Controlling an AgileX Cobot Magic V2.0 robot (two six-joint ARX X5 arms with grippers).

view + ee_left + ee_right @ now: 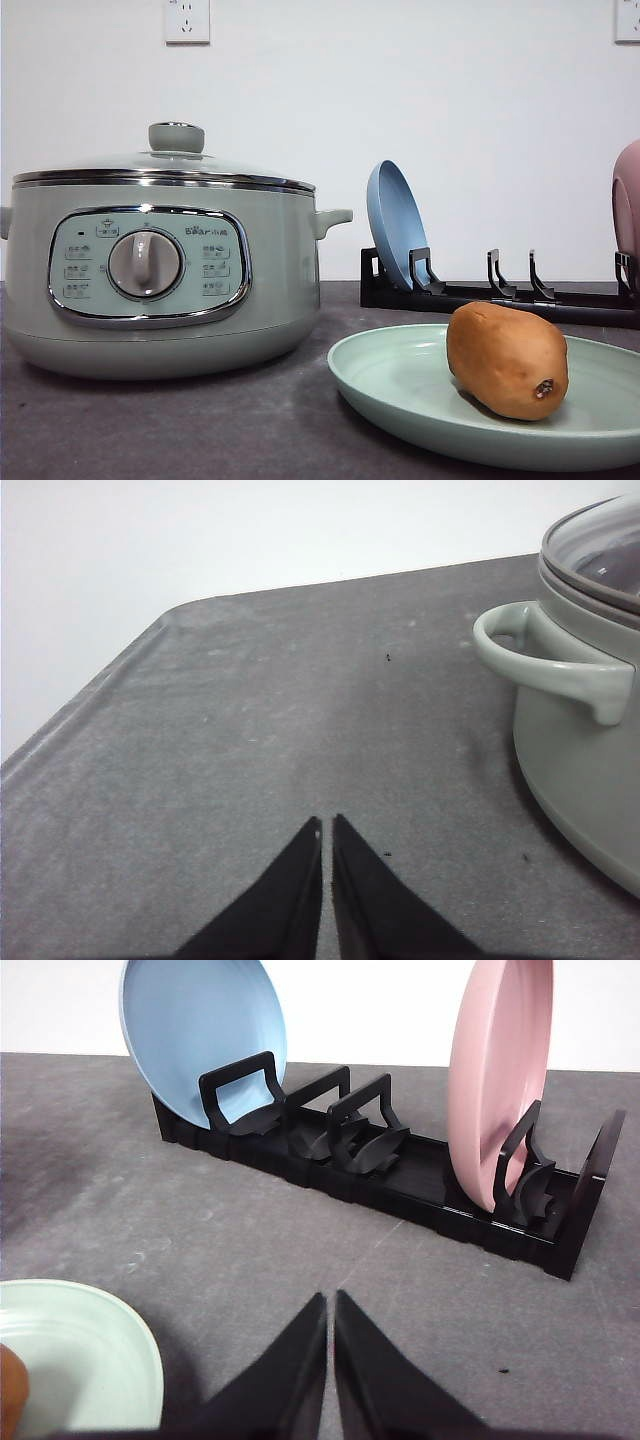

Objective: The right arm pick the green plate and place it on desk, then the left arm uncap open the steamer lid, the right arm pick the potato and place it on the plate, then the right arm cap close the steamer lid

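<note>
The green plate [420, 400] lies flat on the desk [200, 420] at the front right, and the orange-brown potato [507, 360] rests on it. The steamer lid [165, 165], clear glass with a pale green knob, sits closed on the pale green steamer [160, 280] at the left. Neither arm shows in the front view. My left gripper [326, 825] is shut and empty over bare desk beside the steamer's handle [560, 665]. My right gripper [331, 1300] is shut and empty, near the plate's edge [80, 1350] and facing the rack.
A black dish rack [500, 295] stands at the back right, holding an upright blue plate [395, 235] and a pink plate [627, 210]; its middle slots [350, 1140] hold nothing. The desk's rounded corner [175, 615] lies beyond my left gripper.
</note>
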